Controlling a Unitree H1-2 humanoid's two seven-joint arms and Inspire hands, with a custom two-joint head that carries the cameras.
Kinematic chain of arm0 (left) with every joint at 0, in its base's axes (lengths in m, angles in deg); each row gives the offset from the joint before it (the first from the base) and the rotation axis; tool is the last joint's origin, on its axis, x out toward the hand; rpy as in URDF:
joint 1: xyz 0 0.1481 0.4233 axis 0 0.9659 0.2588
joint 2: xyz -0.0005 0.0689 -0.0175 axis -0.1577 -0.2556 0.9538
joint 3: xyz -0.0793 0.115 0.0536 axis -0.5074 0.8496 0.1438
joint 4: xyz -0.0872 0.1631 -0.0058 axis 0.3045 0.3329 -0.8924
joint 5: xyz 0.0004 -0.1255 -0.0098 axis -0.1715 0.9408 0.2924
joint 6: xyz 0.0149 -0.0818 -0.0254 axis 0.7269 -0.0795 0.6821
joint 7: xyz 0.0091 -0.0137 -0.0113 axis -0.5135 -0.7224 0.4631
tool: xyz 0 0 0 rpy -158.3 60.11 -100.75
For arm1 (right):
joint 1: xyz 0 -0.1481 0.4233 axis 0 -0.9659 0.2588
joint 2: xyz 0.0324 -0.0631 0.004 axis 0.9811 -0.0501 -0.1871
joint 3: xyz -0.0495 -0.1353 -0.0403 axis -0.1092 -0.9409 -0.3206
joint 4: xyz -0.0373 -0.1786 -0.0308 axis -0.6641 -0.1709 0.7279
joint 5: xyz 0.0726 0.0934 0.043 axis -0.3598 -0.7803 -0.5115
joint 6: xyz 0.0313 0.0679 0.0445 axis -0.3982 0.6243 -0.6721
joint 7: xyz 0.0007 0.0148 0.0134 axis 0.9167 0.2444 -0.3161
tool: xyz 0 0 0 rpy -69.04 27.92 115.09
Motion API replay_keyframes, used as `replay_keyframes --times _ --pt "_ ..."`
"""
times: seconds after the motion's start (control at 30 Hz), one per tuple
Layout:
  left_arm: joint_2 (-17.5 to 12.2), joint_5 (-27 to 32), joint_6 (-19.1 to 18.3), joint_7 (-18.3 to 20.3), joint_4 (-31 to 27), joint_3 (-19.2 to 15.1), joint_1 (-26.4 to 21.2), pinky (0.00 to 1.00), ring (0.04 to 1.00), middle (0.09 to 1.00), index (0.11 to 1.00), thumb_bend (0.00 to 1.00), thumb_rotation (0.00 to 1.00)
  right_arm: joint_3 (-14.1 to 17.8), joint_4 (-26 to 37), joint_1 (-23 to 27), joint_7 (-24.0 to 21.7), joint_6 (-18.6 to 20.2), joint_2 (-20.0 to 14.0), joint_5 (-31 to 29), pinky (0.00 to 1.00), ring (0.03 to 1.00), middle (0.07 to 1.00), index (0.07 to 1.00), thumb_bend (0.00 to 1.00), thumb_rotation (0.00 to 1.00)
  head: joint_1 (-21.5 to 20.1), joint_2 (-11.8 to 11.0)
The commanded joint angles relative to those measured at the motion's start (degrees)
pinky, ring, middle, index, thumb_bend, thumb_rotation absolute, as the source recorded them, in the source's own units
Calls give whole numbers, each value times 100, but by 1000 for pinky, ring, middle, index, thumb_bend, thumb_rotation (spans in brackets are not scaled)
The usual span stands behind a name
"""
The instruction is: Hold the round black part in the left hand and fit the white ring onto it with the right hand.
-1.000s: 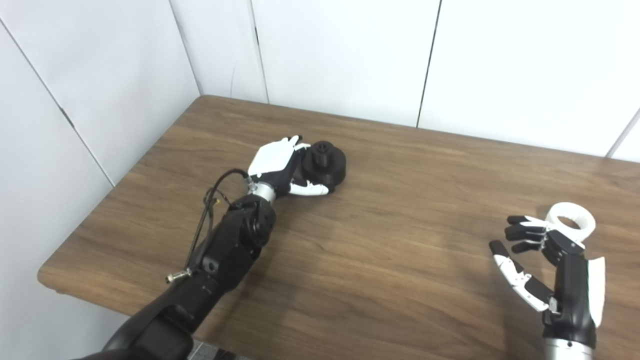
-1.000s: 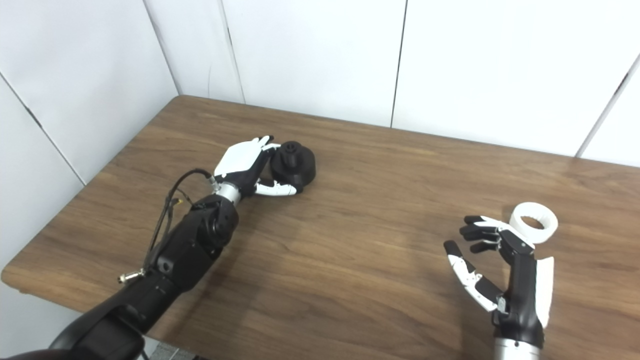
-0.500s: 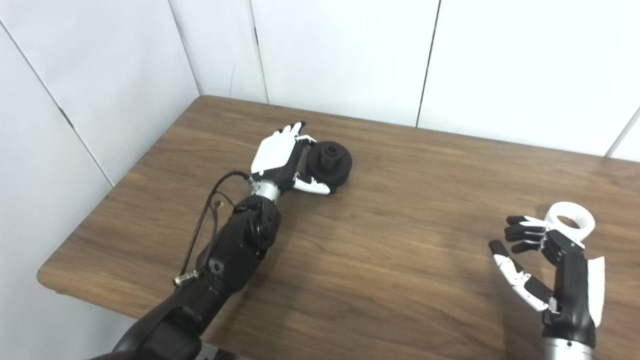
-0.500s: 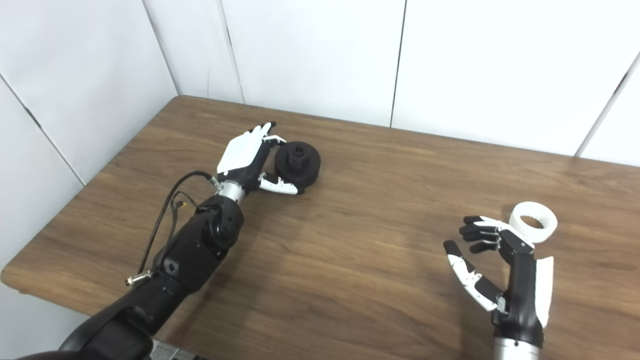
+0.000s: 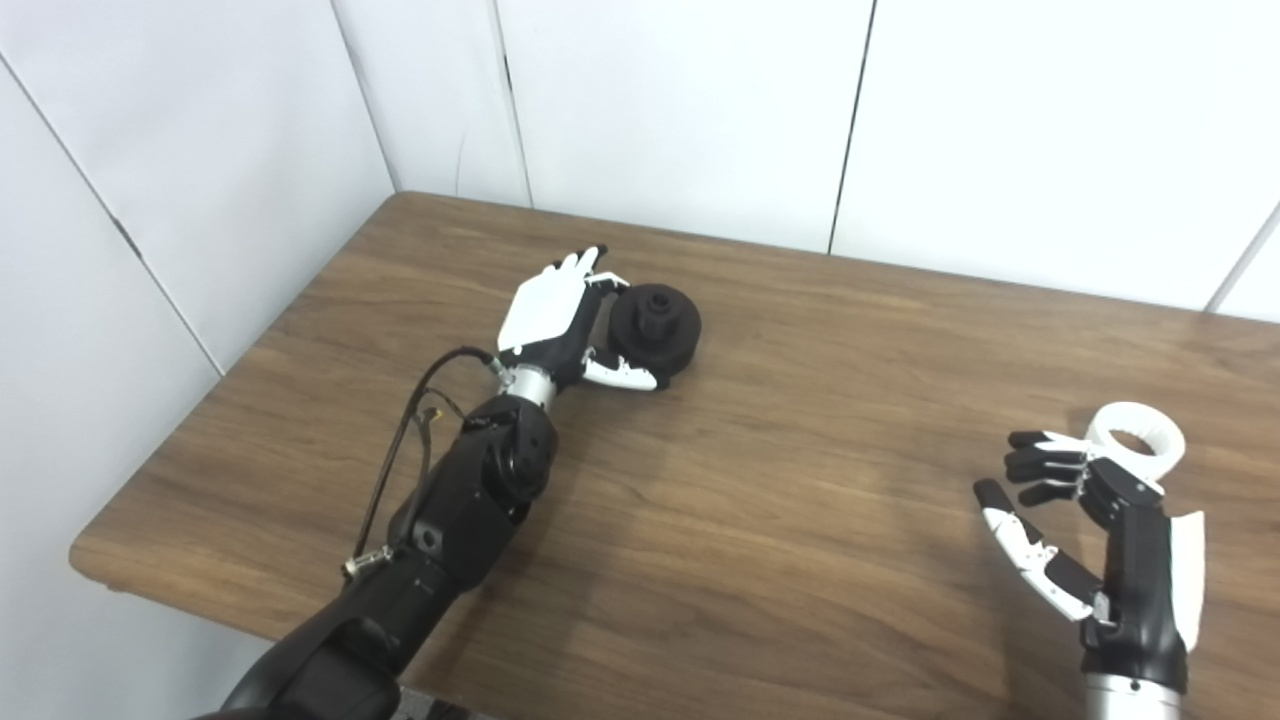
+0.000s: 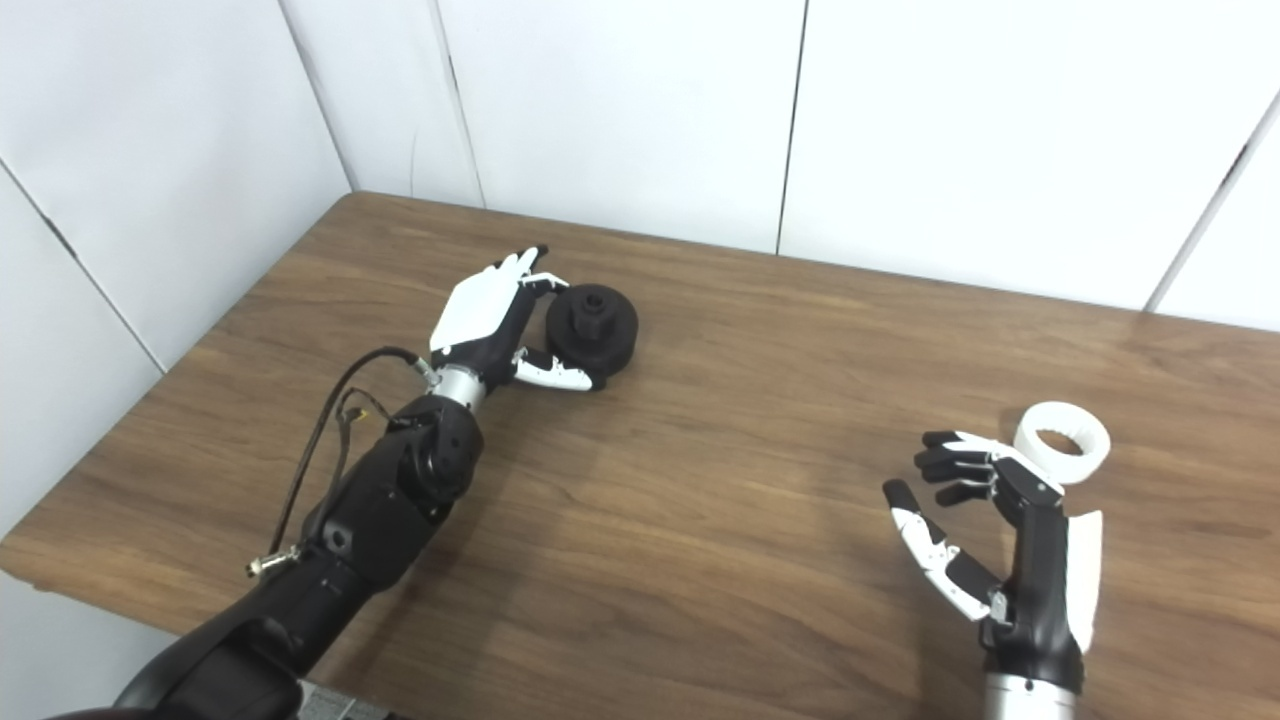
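While the left hand (image 5: 553, 318) reaches across the far left part of the bench (image 5: 780, 520), its fingers (image 5: 583, 268) curl over the far side of the round black part (image 5: 655, 330) and its thumb lies along the near side, so the part sits cradled between them. Whether the grip has truly closed, or the part simply rests on the wood inside a loose cage, cannot be told from this angle; the part appears to sit on the bench with its stepped hub facing up. The right hand (image 6: 985, 520) hangs over the near right corner, empty, fingers half curled and apart from the thumb, palm turned inward. The white ring (image 6: 1062, 455) lies flat on the bench just beyond that hand's knuckles, apart from them.

The step in hand looks like securing the black part, the first half of the job. Next, the left hand needs a firm squeeze and a lift with the hub presented upward or toward the centre, while the right hand must move forward, pinch the ring by its rim and carry it across.
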Motion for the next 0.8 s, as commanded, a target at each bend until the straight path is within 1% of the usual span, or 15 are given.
replay_keyframes --times 0.0,0.07,0.23,0.43,0.5,0.67,0.77 --pt "9 8 39 59 -266 29 -23 1000 1000 1000 607 856 307 42 -27 -280 1 -87 -35 -13 416 527 627 498 501 147 4 5" --pt "53 1 18 135 -446 63 90 1000 1000 1000 605 863 308 42 -29 -275 1 -86 -33 -18 416 526 626 498 501 147 -1 7" --pt "137 -34 83 148 -616 131 261 1000 1000 1000 601 870 328 46 -1 -280 -8 -31 -28 6 419 530 626 498 501 148 -15 16" --pt "229 -62 27 312 -1015 239 528 1000 1000 1000 611 874 348 42 1 -273 -13 -6 -22 10 418 530 627 498 501 147 -6 21" --pt "247 -70 68 333 -1109 267 612 1000 1000 1000 612 867 338 40 -22 -260 -5 -32 -18 -3 419 532 628 498 501 147 -35 32" --pt "313 -73 138 330 -1333 322 821 1000 1000 1000 603 871 325 34 12 -257 -13 61 -10 64 416 529 629 498 501 148 -78 49" --pt "354 -36 113 445 -1584 384 1000 1000 1000 1000 607 867 322 17 16 -243 -25 64 -12 50 416 530 631 498 501 147 -100 59"
